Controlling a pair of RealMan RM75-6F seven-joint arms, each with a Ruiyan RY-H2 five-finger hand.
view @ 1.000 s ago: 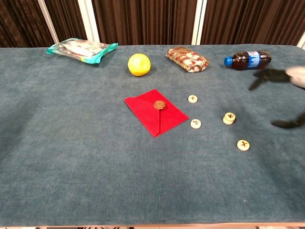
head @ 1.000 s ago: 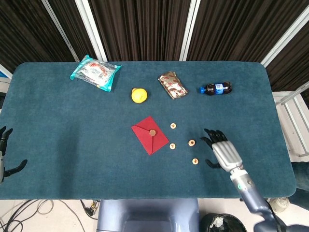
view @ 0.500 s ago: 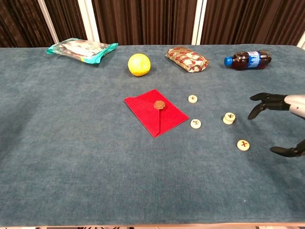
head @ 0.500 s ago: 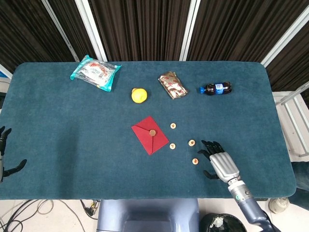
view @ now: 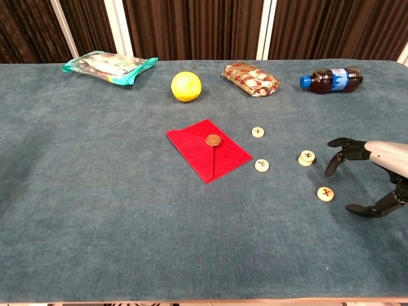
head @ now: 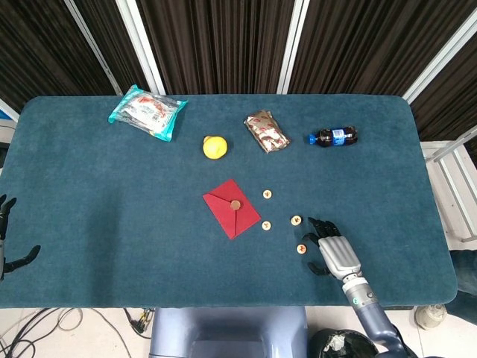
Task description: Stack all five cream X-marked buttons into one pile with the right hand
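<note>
Your right robot hand (view: pixel 373 172) hovers low over the near right of the blue surface (view: pixel 95 210), fingers spread and curled, holding nothing. Just beside its fingertips lies the nearest button (view: pixel 326 194), cream with a red X on top, between thumb and fingers but untouched. Your left robot hand (head: pixel 6 239) hovers over the near left edge, fingers apart and empty.

A little farther in, a short pile (view: pixel 306 157) of buttons stands close to the right hand's fingertips, X showing on its top. Left of it lies a third button (view: pixel 262 165), and beyond that a fourth (view: pixel 257 132), both single and well apart from the pile.

The red envelope (view: pixel 208 149) lies beside those two, flap sealed with a round brown seal.

Along the far side, left to right: a teal snack bag (view: pixel 108 65), a lemon (view: pixel 185 86), a patterned packet (view: pixel 251 79), and a dark cola bottle (view: pixel 331 80) on its side, blue cap and label; no writing is readable.
</note>
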